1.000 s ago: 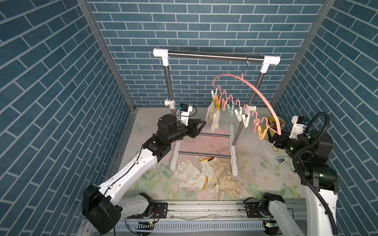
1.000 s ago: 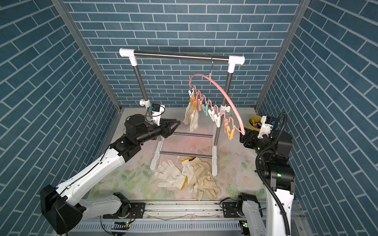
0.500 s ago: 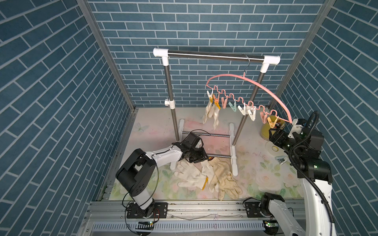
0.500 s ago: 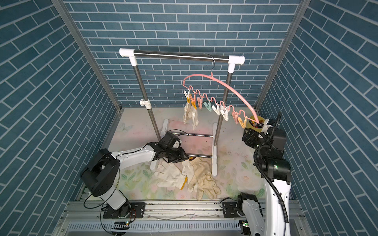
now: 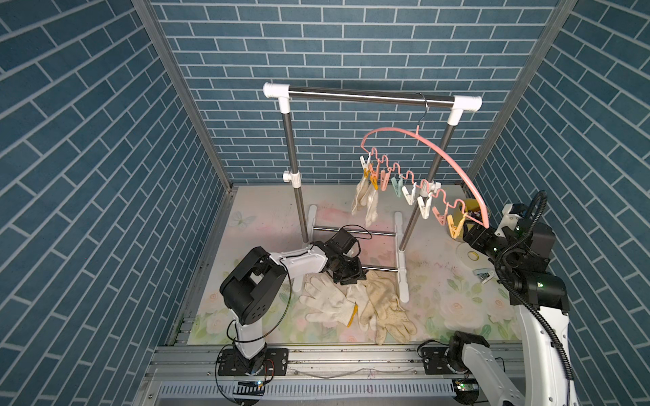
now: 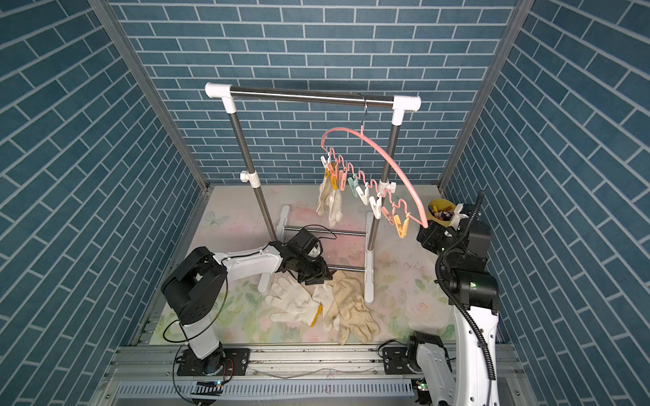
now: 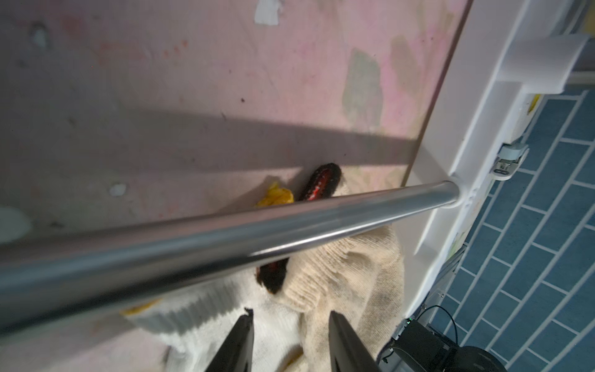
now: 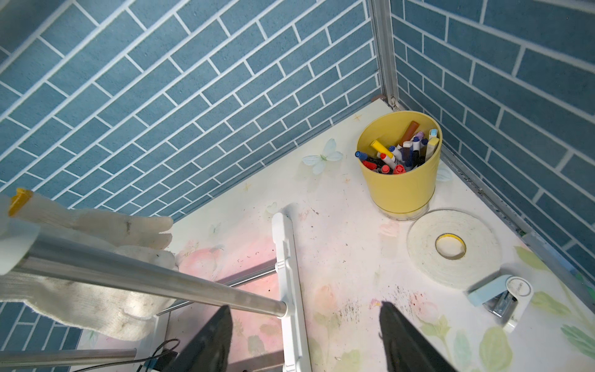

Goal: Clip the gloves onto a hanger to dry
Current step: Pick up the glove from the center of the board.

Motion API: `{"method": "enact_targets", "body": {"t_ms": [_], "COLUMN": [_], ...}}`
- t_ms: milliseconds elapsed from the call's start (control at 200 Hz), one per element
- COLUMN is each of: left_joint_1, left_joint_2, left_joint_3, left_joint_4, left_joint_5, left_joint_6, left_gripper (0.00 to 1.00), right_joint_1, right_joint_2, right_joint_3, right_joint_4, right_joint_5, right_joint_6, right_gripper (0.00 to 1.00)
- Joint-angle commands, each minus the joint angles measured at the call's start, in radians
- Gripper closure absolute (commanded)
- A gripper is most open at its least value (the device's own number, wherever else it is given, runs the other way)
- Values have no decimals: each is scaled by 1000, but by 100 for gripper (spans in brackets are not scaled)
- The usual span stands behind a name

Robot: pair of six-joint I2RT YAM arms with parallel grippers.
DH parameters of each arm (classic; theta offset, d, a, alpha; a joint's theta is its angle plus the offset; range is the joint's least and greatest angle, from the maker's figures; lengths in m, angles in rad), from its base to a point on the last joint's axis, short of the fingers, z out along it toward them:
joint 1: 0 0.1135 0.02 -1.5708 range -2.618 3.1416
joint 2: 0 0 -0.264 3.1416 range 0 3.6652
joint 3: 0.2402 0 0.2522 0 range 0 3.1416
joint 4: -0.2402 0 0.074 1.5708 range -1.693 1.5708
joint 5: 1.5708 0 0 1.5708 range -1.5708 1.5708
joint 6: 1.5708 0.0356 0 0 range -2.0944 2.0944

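Where brick-print walls (image 5: 334, 52) enclose a floral mat (image 5: 439, 302), knitted gloves (image 5: 330, 302) are overhung by the half-open left gripper (image 7: 289, 314) (right gripper (image 8: 306, 306) spread wide, both empty).

Two overhead views, two wrist close-ups

Gloves (image 5: 327, 302): two clipped to the hanger; a heap of at least three near the front edge of the table (image 5: 267, 211), where overlap hides the exact number.
Hanger (image 5: 394, 129): one.
Clips (image 5: 424, 209): about eight; those at the far end are bunched, so the count is uncertain.
Steel rack (image 5: 369, 95): one.
Yellow cup (image 8: 399, 186): one, at the back right corner.
Markers (image 8: 391, 154): a cupful, too crowded to count.
Tape roll (image 8: 454, 248): one.
Light-blue dispenser (image 8: 499, 293): one.
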Motion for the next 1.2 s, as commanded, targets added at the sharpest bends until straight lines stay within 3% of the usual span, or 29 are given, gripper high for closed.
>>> {"method": "enact_targets", "body": {"t_ms": [0, 325, 520, 715, 780, 985, 1195], "left_joint_1": [-8, -13, -15, -19, -19, -45, -105], "left_joint_2": [20, 73, 96, 81, 60, -33, -196], "left_joint_3": [45, 91, 103, 124, 144, 219, 209], "left_joint_4": [-56, -55, -35, -51, -81, -155, -122], "left_joint_5": [-26, -43, -39, -73, -108, -217, -250], "left_joint_6": [0, -10, -18, -1, 23, 122, 379], "left_gripper": [56, 58, 72, 96, 100, 100, 100], "right_joint_1": [-4, -4, -4, -4, -3, -5, -5], "right_joint_2": [-4, -14, -13, -17, -17, -19, -36], "right_joint_3": [-7, -27, -27, -21, -17, 3, 61], "right_joint_4": [37, 56, 62, 57, 54, 36, -9], "right_joint_5": [15, 15, 15, 16, 14, -2, -57], "right_joint_6": [-6, -4, -4, -9, -10, -16, -41], "right_gripper": [28, 28, 28, 28, 28, 28, 27]}}
